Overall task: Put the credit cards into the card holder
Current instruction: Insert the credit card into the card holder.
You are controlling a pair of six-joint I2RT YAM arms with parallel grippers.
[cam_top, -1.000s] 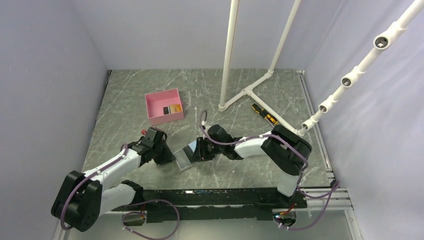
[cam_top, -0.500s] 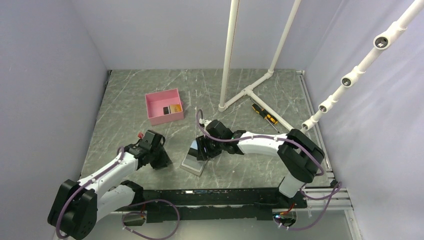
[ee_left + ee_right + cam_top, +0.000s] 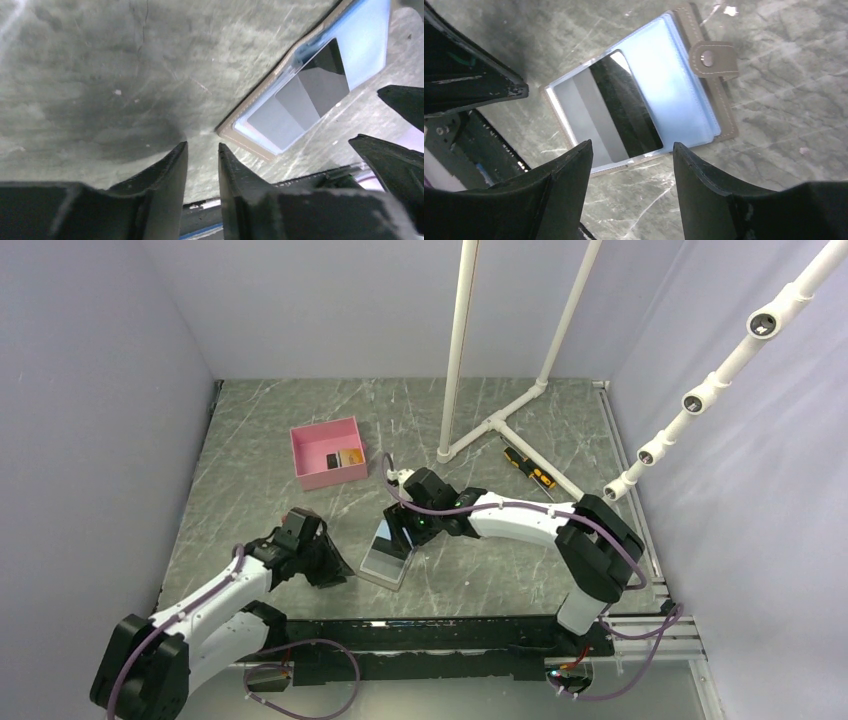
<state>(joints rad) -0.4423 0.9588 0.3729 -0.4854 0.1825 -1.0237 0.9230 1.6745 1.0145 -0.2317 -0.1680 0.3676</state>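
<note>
The grey card holder lies open and flat on the table, light blue lining up, its snap tab at the far edge. A black credit card sits in its clear pocket, also seen in the left wrist view as the black card. My right gripper hovers open just above the holder's edge, with that edge in view between its fingers. My left gripper is beside the holder's near-left corner, fingers a narrow gap apart, holding nothing. An orange card and a black card lie in the pink box.
A white pipe frame stands at the back centre, its foot running right along the table. A yellow-and-black screwdriver lies beside that foot. The pink box is at the back left. A black rail runs along the near edge.
The right gripper opened and let go of the card holder, which dropped from tilted to flat and open. The left gripper shifted a little toward the near side.
</note>
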